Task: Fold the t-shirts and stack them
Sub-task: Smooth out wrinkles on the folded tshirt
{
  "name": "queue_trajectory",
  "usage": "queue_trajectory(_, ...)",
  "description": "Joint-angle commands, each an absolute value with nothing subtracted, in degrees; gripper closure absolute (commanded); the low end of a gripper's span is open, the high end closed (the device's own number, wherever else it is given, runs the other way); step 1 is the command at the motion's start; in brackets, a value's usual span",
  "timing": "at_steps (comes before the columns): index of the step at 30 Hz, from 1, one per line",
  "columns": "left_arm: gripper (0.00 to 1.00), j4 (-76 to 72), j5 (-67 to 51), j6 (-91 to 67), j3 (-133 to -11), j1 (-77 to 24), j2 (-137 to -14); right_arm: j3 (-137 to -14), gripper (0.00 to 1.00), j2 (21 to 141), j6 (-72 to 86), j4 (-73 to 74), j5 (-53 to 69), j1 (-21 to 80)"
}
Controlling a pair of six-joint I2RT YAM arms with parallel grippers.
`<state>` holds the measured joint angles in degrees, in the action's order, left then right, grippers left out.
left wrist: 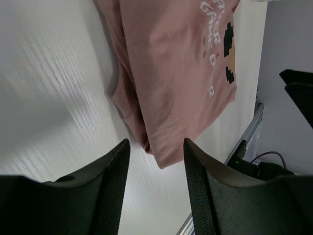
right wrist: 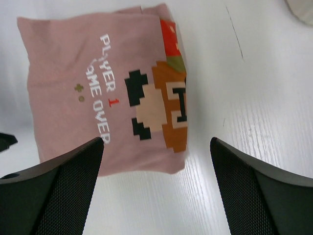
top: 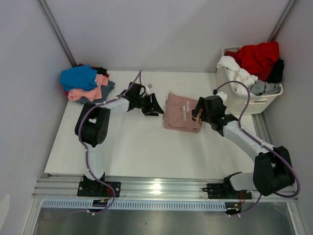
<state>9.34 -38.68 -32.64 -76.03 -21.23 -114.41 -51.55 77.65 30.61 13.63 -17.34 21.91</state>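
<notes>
A folded pink t-shirt (top: 182, 113) printed "PLAYER 1 GAME OVER" lies on the bench (top: 146, 147). The left tool (top: 159, 106) and right tool (top: 197, 114) flank it, both spread apart, gripping nothing.

The white table (top: 142, 147) has a faint wood-like grain, seen up close in the left wrist view (left wrist: 49, 98). In the right wrist view (right wrist: 254, 98) a thin dark mark (right wrist: 234, 29) crosses it. A white slatted basket (top: 247, 105) sits at the table's far right corner, partly past its right edge. A metal rail (top: 161, 187) runs along the table's near edge, with a slotted strip (top: 146, 204) just in front of it. A pale wall (top: 166, 34) rises behind the table, with slanted metal struts at the far left (top: 56, 32) and far right (top: 282, 19) corners.
</notes>
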Motion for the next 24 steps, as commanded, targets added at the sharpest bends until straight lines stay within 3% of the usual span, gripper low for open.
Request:
queue_trajectory(1,0.47,5.36,-42.1,-37.52,-77.17,-20.57,-117.94,-49.31,0.06,74.62,31.82,11.86,-15.73,22.06)
queue_trajectory(7,0.44,6.77,-41.4,-37.0,-75.86,-20.57,-117.96,-48.08,0.06,73.57,31.99,12.05,-14.33,21.97)
queue_trajectory(8,0.17,4.94,-41.48,-37.35,-74.89,-20.57,-117.43,-47.73,0.06,72.87,32.08,11.69,-13.72,21.89)
queue_trajectory(10,0.01,3.43,-42.79,-37.88,-73.65,-20.65,-116.72,-46.85,0.06,72.16,32.25,10.81,-13.19,21.89)
queue_trajectory(14,0.01,1.34,-48.33,-40.24,-75.59,-20.57,-117.86,-45.97,0.06,69.97,31.64,10.72,-12.39,21.89)
queue_trajectory(24,0.01,2.54,-47.2,-42.11,-79.45,-23.37,-122.42,-45.53,0.06,66.62,31.46,11.69,-12.83,21.97)
